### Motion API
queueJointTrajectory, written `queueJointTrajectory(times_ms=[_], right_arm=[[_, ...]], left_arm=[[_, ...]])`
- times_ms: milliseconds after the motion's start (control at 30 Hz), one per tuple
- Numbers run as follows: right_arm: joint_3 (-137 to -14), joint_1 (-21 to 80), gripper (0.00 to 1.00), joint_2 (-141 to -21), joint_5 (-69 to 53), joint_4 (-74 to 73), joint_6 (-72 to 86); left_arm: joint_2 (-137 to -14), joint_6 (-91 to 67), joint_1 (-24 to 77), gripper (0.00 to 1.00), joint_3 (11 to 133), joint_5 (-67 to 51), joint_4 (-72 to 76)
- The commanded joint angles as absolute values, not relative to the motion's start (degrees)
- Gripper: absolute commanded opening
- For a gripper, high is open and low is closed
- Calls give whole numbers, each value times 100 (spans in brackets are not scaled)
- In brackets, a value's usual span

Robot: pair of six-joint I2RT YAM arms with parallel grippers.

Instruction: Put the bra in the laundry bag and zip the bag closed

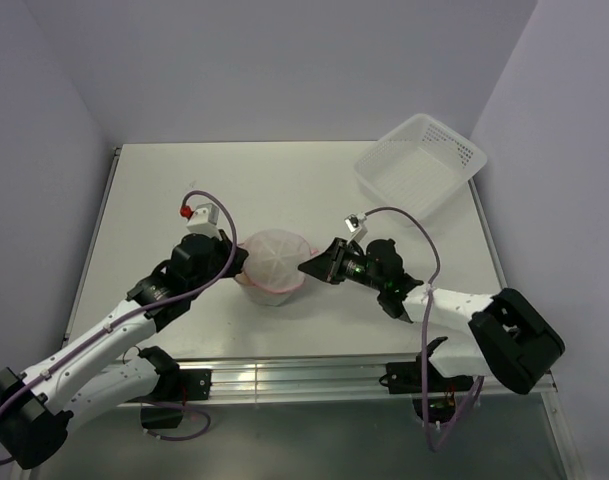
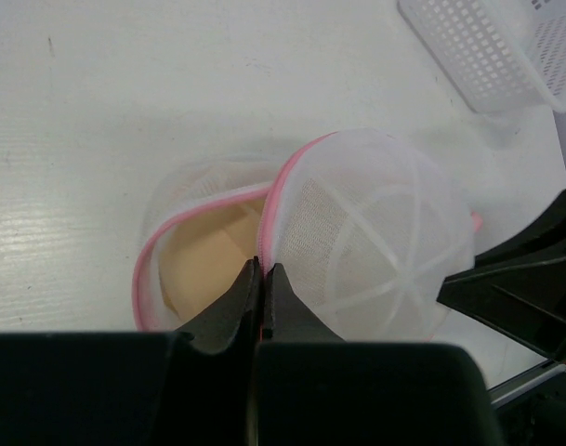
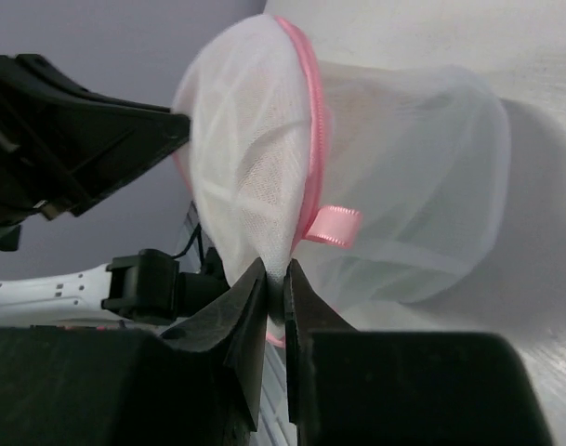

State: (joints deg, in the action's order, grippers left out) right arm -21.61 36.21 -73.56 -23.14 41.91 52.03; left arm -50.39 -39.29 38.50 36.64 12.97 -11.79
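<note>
Clamps the left fingers [image 2: 255,279] shut on the pink rim [image 2: 273,195] of the laundry bag [image 1: 273,262], at the spot where the raised lid [image 2: 385,232] meets the open body. Pinches the right fingers [image 3: 264,279] on the mesh at the lower edge of that same lid, tips almost together with fabric caught between them, just below a pink ribbon loop [image 3: 331,226]. Grips the bag from both sides this way, left arm on its left, right arm on its right. Rests the bag near the middle of the counter [image 1: 284,190], a little toward the near edge, between the two arms. Holds the lid tilted over the open body, white ribs crossing its round face, with the zipper unclosed along the visible rim. Shows a beige bra [image 2: 204,260] lying inside the open body, seen through the gap in the left wrist view. Has a white perforated basket [image 1: 420,165] at the far right corner of the counter, well apart from the bag.
</note>
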Motion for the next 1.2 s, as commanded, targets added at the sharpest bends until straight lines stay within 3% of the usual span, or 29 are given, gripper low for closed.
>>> queueJointTrajectory(times_ms=[0,167,267,367,400,500,733,1067,1167], right_arm=[[-2092,3682,14,-6751,-2145,3677,5133],[-2126,4086,8,-5556,-1311,1813,5203],[-2232,4595,10,-4923,-750,1049,5238],[-2224,4702,46,-4667,-537,791,5238],[-2154,4702,72,-4667,-467,774,5195],[-2014,4553,93,-4789,-317,781,5115],[-1863,4245,95,-4913,-466,1432,5150],[-2504,3657,97,-4710,-808,888,4527],[-2715,3516,91,-5113,-905,861,4448]], left_arm=[[-5159,-3894,3814,0,3920,1740,-976],[-5711,-3780,3788,0,3937,1065,-468],[-6081,-3744,3788,0,4016,791,-265],[-6266,-3718,3788,0,3999,712,-97],[-6301,-3709,3797,0,3999,660,-53],[-6311,-3718,3788,0,3911,501,139],[-6398,-3595,3788,0,3911,439,149],[-6530,-3463,3788,0,3946,448,158],[-6539,-3419,3788,0,3911,326,324]])
